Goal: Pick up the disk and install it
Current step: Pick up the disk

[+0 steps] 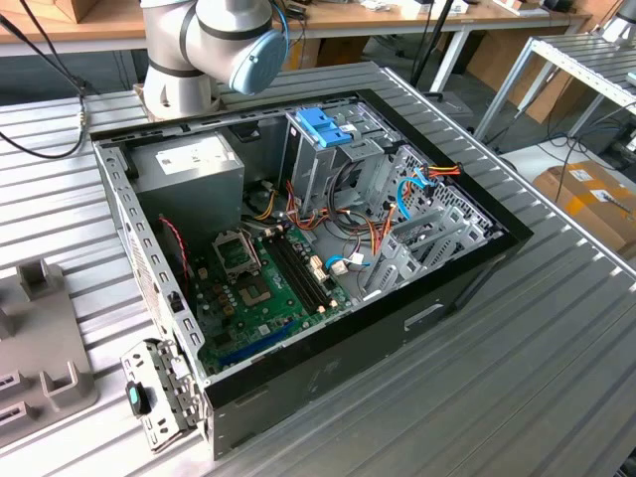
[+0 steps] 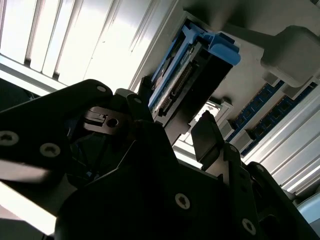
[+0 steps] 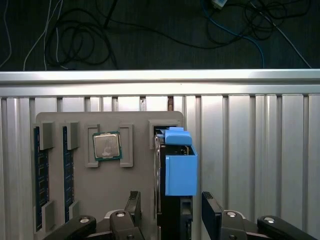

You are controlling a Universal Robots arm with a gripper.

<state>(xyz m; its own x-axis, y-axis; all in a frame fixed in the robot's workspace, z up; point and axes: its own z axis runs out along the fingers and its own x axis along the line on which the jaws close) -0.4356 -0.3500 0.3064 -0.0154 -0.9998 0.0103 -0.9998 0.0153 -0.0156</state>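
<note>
Disk point(image 3: 180, 172) stands on edge in a slot of the grey tray point(image 3: 135, 150), with the gripper point(image 3: 172, 202) straddling it, jaws spread and neither touching. A sound grasp likely wants it centred, closing squarely on its flat faces. The open case point(image 1: 328, 383) holds a motherboard point(image 1: 258, 288); the tray also holds memory sticks point(image 3: 41, 175) and a processor point(image 3: 106, 146).

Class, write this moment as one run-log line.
gripper: open, fingers either side of disk | disk: standing in grey tray | not lifted
</note>
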